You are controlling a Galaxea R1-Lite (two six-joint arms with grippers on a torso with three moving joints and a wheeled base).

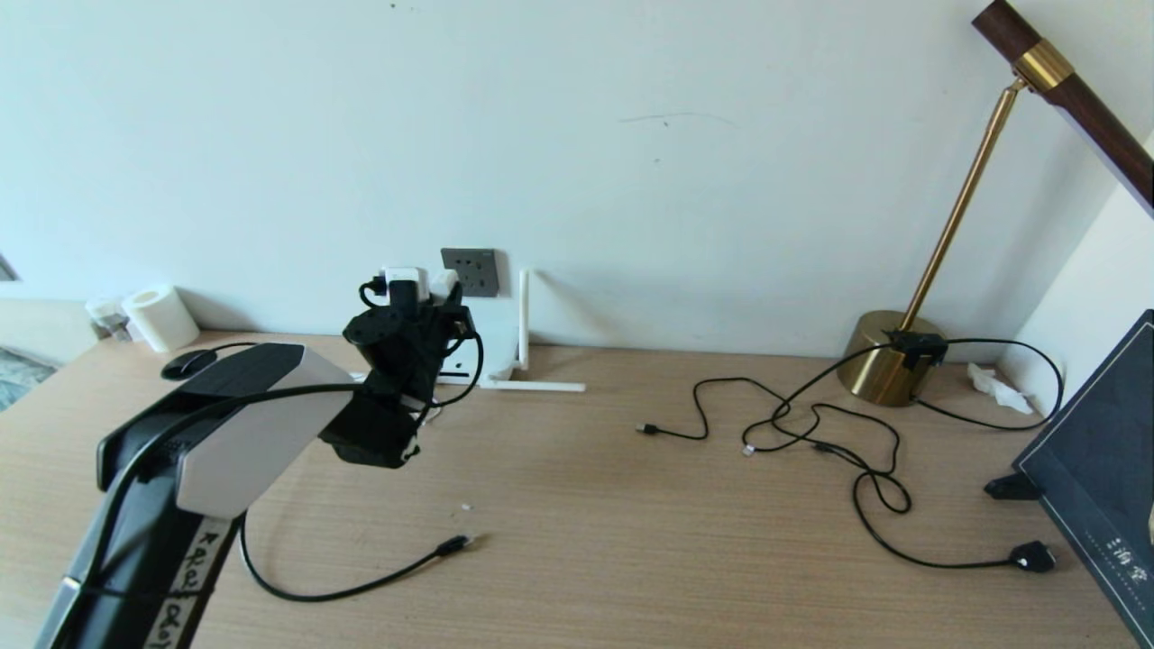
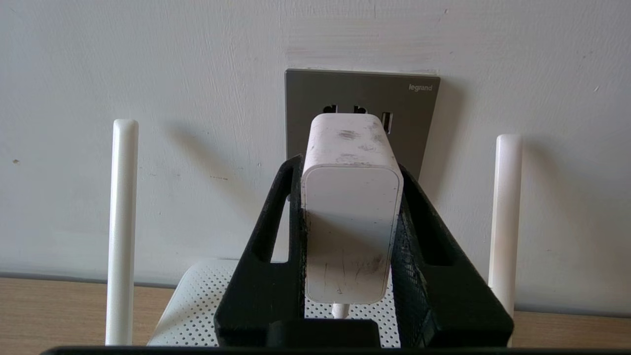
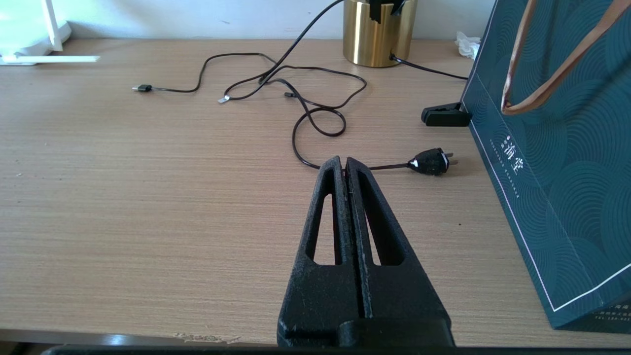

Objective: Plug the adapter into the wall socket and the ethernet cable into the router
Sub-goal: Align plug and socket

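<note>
While the left gripper (image 2: 351,197) holds the adapter (image 2: 351,217) tight between its jaws, the white block sits right in front of the wall socket (image 2: 362,98), covering part of it. You cannot tell if the pins are in the holes. The word "legrand" is printed on the corner of the grey socket plate.

Under the socket sits the router (image 2: 197,305) on the table (image 1: 631,541), and two of its white antennas (image 2: 121,231) stand up on each side of the gripper. One more antenna lies flat on the table.

Nearer the robot, the ethernet cable (image 1: 361,586) curls over the wood, with its plug end lying free.

Over to the right, thin black cords (image 1: 811,433) lie in a messy tangle, and one ends in a black plug (image 3: 430,161). A gold lamp (image 1: 888,365) stands by the wall. A dark green paper bag (image 3: 557,162) with white signs on it stands at the right edge. A white paper roll (image 1: 160,317) sits at the far left by the wall.

The right gripper (image 3: 345,165) hangs over the table near the black plug, with its jaws pressed together and nothing in them.
</note>
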